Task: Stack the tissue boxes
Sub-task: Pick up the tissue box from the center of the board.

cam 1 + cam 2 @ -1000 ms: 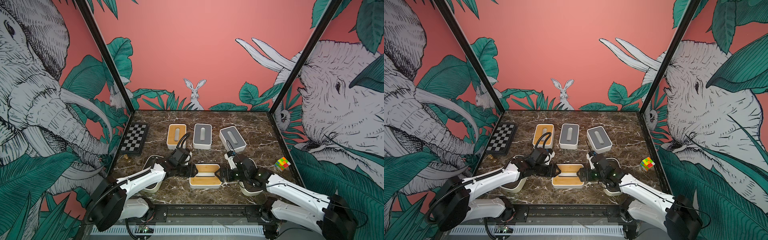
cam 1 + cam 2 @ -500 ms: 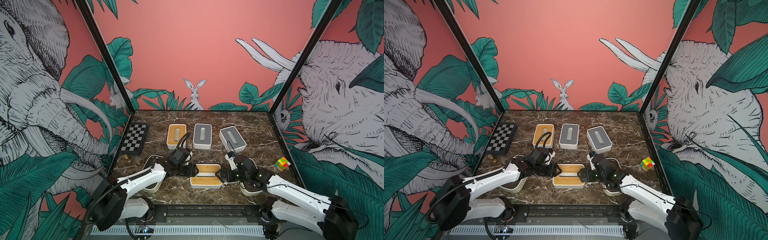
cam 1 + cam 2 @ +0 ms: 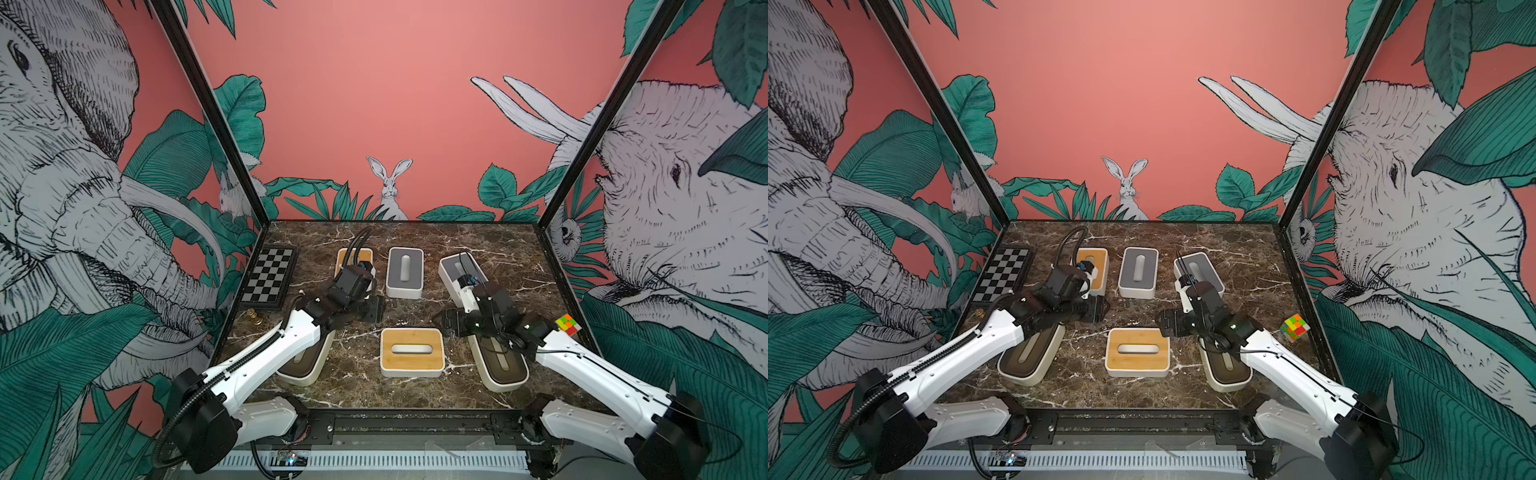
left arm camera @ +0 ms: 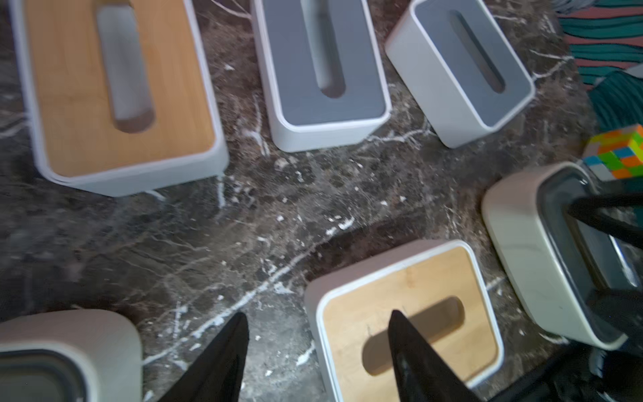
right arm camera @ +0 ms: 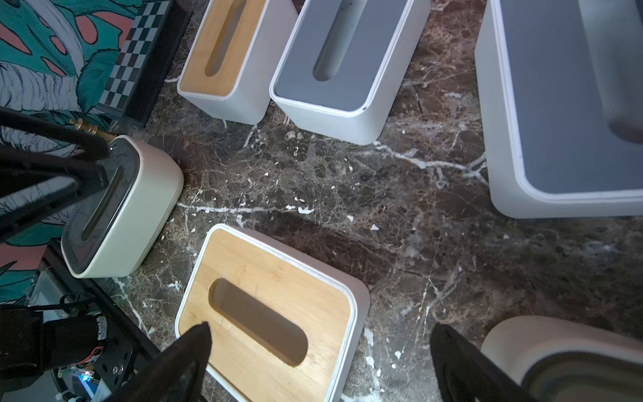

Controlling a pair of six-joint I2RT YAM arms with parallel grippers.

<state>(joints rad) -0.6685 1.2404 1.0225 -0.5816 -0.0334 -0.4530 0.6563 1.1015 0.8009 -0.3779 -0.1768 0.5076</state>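
Nothing is stacked yet: all six boxes sit singly on the marble table. The near bamboo-lidded tissue box lies front and centre, flat, slot up. Flanking it, one under each forearm, are the left cream box and the right cream box, both dark-lidded. Just beyond its far corners hang the grippers, both empty. The left gripper has its fingers partly spread, one tip over the bamboo lid and one over bare marble. The right gripper gapes fully, likewise straddling a lid edge. Farther behind stand the far bamboo-lidded box, the straight grey box and the skewed grey box. The chessboard and puzzle cube lie out to either side.

Risks, as I judge them: the left jaws look too narrow to straddle the box, so closing in could press on the lid or shove it. Smooth rounded walls may slip from a two-sided squeeze, and either forearm could drag its cream box. No brand, label or writing is legible anywhere.
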